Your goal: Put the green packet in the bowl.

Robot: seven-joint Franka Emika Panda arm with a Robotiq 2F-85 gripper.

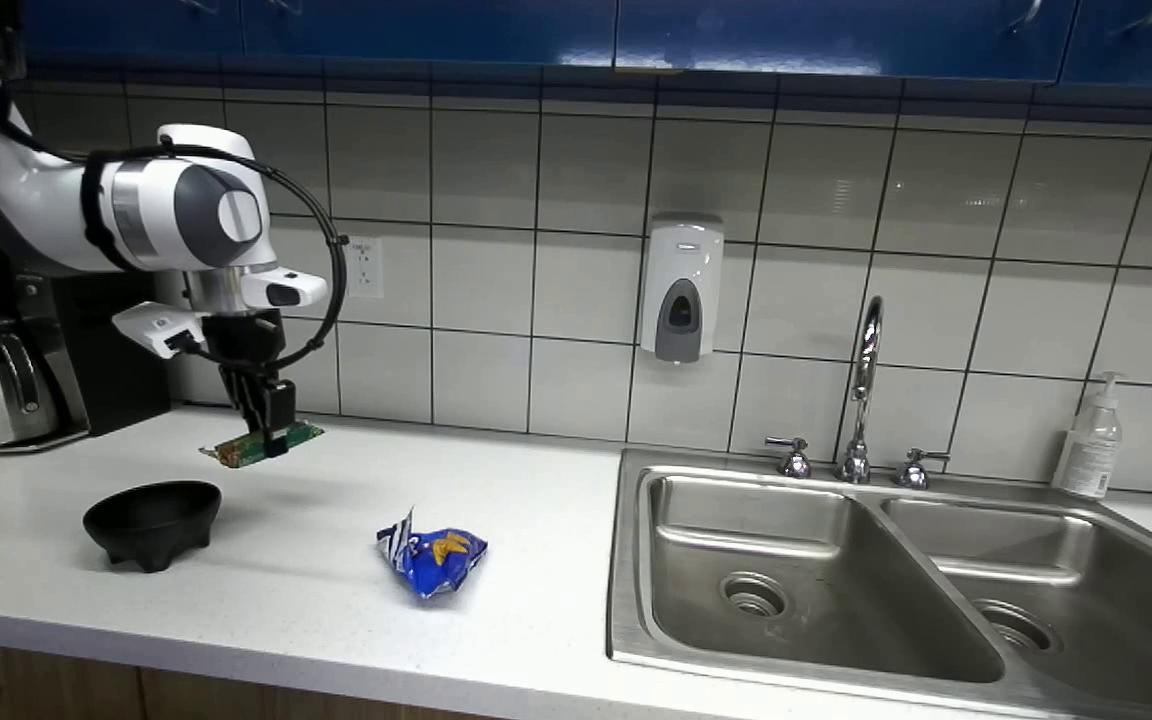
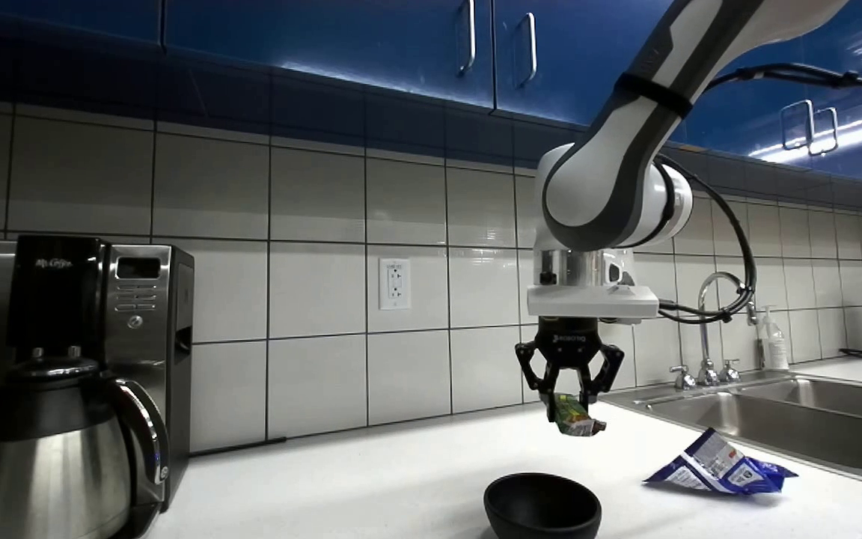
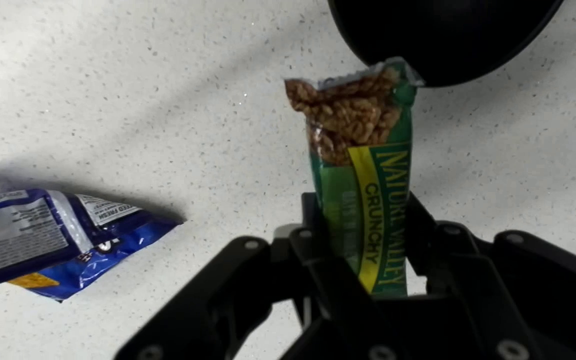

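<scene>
Counter (image 2: pixel 341 479) below, gripper (image 2: pixel 568 410) downward

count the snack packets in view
2: the green packet, held by the end effector above the counter, and the blue packet, lying on the counter between bowl and sink. Others could be hidden from view.
</scene>
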